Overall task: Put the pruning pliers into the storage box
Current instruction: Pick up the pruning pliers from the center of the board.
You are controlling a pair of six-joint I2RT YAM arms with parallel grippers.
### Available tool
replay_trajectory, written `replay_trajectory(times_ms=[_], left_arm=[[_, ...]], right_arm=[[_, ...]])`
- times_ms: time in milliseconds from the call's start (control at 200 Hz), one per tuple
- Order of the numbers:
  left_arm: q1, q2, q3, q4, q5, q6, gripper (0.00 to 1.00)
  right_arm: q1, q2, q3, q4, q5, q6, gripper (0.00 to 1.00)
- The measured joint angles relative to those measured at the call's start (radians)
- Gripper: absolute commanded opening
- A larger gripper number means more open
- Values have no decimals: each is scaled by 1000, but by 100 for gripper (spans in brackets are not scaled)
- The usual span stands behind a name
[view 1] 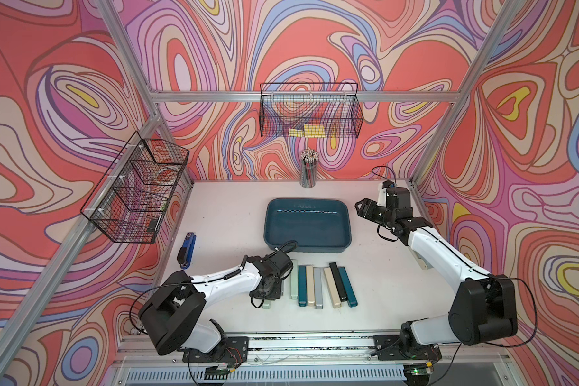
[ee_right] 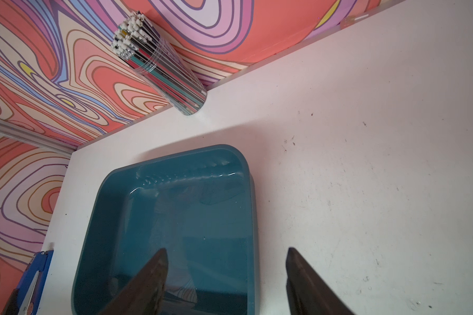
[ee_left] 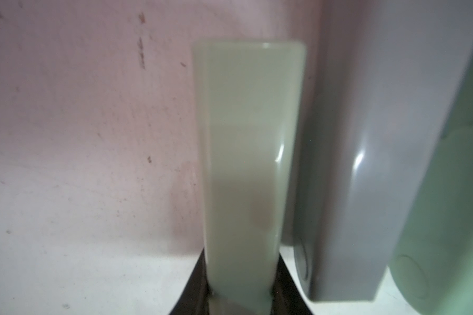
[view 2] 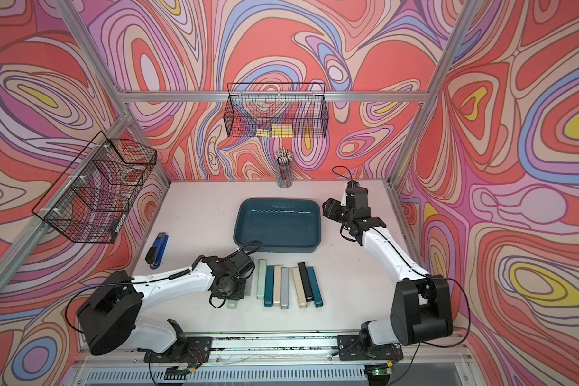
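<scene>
Nearest the top camera runs the arms' mounting rail (view 1: 315, 344). Just beyond it, on the white tabletop (view 1: 388, 274), the pruning pliers (view 1: 318, 287) lie side by side in a row on the near side of the storage box (view 1: 310, 227), which holds nothing yet. Left gripper (ee_left: 241, 253) sits at the left end of the row, clenched across the narrow width of a pale green case (ee_left: 246, 136). A grey case (ee_left: 366, 163) lies just to the right of it, close but apart. Right gripper (ee_right: 226, 249) hangs over the right edge of the box, jaws spread and empty.

Handling, as judged: the cases look rigid and probably light. Their smooth glossy shells take highlights, so expect them to be slippery. A pinch across the short width near mid-length should keep the bar level, while a grip near one end would let it droop or twist. The wrist hides the grip in both top views, but the left wrist view shows the jaws on the near half of the case; whether the case has left the tabletop cannot be told. Neighbours are close, so lift straight up.
</scene>
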Motion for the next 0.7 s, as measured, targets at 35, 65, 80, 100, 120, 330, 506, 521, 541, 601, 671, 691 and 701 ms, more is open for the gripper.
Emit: replay_trajectory(times_ms=[35, 65, 80, 100, 120, 330, 506, 521, 541, 601, 671, 691, 701], left_arm=[[2, 2, 2, 2, 1, 3, 14], [3, 3, 2, 2, 3, 4, 12], [4, 3, 2, 3, 4, 5, 12], [5, 3, 2, 3, 4, 5, 12], [5, 3, 2, 2, 4, 6, 12], [26, -17, 34, -64, -8, 8, 11], [46, -78, 158, -178, -28, 8, 11], [47, -81, 170, -186, -30, 8, 11], [51, -84, 189, -196, -31, 8, 11], [60, -87, 253, -232, -39, 12, 11], [73, -81, 332, -266, -47, 22, 11], [77, -77, 357, -277, -50, 26, 11], [79, -72, 373, -282, -51, 28, 11]], right_arm=[[0, 0, 0, 2, -1, 0, 69], [0, 0, 0, 2, -2, 0, 69], [0, 0, 0, 2, -2, 0, 69], [0, 0, 0, 2, -3, 0, 69], [0, 0, 0, 2, -3, 0, 69], [0, 2, 0, 3, -9, 4, 69], [5, 8, 0, 12, -21, 12, 68], [5, 8, 0, 12, -23, 13, 68], [6, 9, 0, 12, -23, 14, 68], [7, 9, 0, 12, -27, 16, 68], [10, 9, 0, 13, -30, 16, 68], [10, 9, 0, 13, -31, 16, 68], [11, 9, 0, 12, -31, 16, 68]])
